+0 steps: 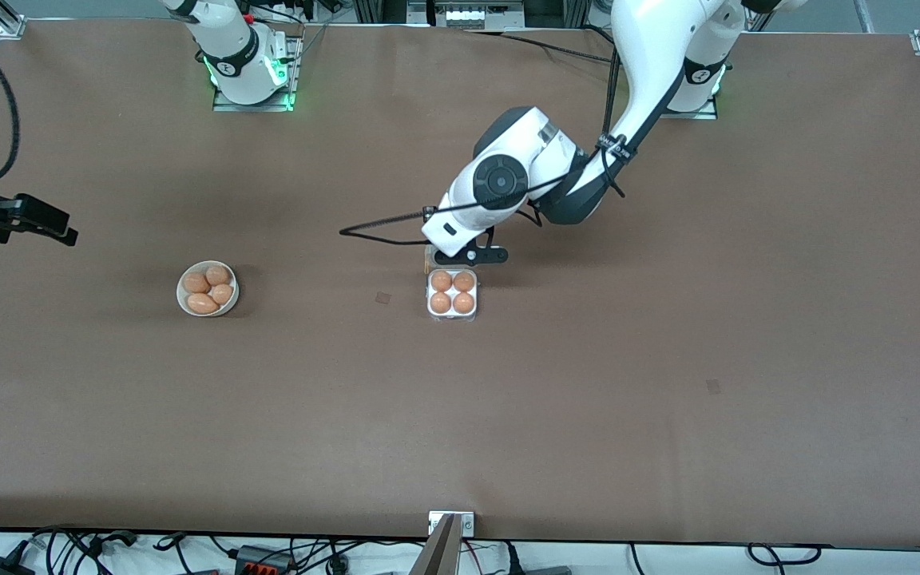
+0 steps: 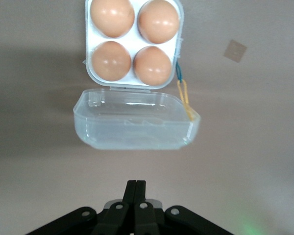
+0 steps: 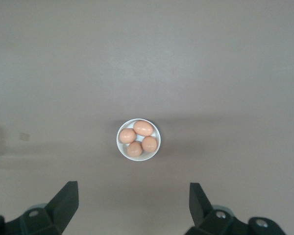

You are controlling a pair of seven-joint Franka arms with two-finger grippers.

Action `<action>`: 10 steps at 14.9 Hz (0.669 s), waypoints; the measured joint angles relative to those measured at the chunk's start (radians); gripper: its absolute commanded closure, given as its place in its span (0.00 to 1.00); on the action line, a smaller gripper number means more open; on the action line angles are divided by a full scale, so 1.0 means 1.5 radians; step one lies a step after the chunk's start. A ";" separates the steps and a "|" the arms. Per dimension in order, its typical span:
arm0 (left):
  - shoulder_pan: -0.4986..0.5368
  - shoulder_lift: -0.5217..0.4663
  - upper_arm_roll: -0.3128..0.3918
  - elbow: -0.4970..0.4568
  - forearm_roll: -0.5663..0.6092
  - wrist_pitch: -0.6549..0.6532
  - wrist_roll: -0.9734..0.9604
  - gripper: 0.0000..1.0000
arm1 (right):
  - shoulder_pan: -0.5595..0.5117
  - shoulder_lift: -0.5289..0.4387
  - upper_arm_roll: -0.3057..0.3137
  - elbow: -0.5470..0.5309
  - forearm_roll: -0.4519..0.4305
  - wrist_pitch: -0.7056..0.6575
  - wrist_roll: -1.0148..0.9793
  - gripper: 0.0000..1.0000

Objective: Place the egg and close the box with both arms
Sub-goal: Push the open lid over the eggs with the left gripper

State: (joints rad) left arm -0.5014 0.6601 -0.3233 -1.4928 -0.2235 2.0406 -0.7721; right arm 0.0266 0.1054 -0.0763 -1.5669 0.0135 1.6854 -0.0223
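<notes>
The clear box sits mid-table and every cell holds a tan-orange egg. In the left wrist view the box shows its eggs, and its hinged clear lid lies open on the table, on the side toward my left gripper. My left gripper is shut and empty, low over the table just beside the open lid, apart from it. My right gripper is open and empty, high over the right arm's end of the table.
A round white bowl with several more eggs stands toward the right arm's end, also in the right wrist view. A yellow and blue band hangs at the box's hinge corner. A small dark mark lies beside the box.
</notes>
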 measured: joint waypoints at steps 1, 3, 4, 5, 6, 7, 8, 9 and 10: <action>-0.001 0.006 0.000 0.000 0.000 0.000 0.000 1.00 | 0.000 -0.021 0.003 -0.038 -0.008 0.024 -0.001 0.00; -0.002 0.015 0.000 0.000 0.000 0.003 0.000 1.00 | 0.001 -0.060 0.009 -0.090 -0.013 0.043 -0.001 0.00; -0.003 0.018 0.000 0.002 0.000 0.008 0.000 1.00 | 0.002 -0.074 0.011 -0.102 -0.013 0.044 -0.001 0.00; -0.003 0.021 0.000 0.004 0.000 0.010 0.000 1.00 | 0.002 -0.084 0.011 -0.108 -0.013 0.044 -0.001 0.00; -0.004 0.024 0.000 0.005 0.000 0.011 0.001 1.00 | 0.001 -0.089 0.011 -0.110 -0.013 0.044 -0.001 0.00; -0.005 0.027 0.000 0.006 0.001 0.011 0.001 1.00 | 0.001 -0.092 0.011 -0.110 -0.013 0.045 -0.001 0.00; -0.008 0.032 0.000 0.006 0.004 0.013 0.001 1.00 | 0.001 -0.093 0.011 -0.110 -0.013 0.046 -0.001 0.00; -0.010 0.038 0.000 0.007 0.012 0.018 0.002 1.00 | 0.001 -0.092 0.011 -0.110 -0.013 0.048 -0.002 0.00; -0.013 0.046 0.000 0.010 0.025 0.026 0.002 1.00 | 0.002 -0.092 0.012 -0.109 -0.013 0.051 -0.002 0.00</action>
State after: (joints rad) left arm -0.5208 0.7296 -0.3233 -1.4779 -0.1867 2.0794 -0.7698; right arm 0.0288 -0.0322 -0.0588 -1.7300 -0.0065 1.7612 -0.0254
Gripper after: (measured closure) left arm 0.991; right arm 0.000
